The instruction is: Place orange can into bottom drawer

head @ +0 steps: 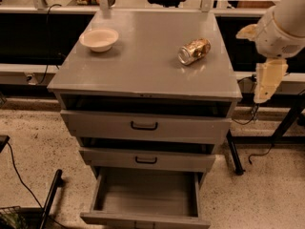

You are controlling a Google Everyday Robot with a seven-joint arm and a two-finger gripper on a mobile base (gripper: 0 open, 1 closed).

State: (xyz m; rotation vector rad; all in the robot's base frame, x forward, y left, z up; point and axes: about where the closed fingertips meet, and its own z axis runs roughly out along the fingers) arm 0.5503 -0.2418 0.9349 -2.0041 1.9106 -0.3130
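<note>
The counter (143, 66) carries the work. The bottom drawer (147, 199) stands pulled out beneath its front edge. The gripper (267, 82) hangs beyond the counter's right edge, apart from everything. The orange can (194, 51) lies on its side near the right edge, toward the back. We judge the reach comes first: close across the can's body, not its silver end, so it cannot roll. The gripper is parted, and the drawer's front lip is cut off.
</note>
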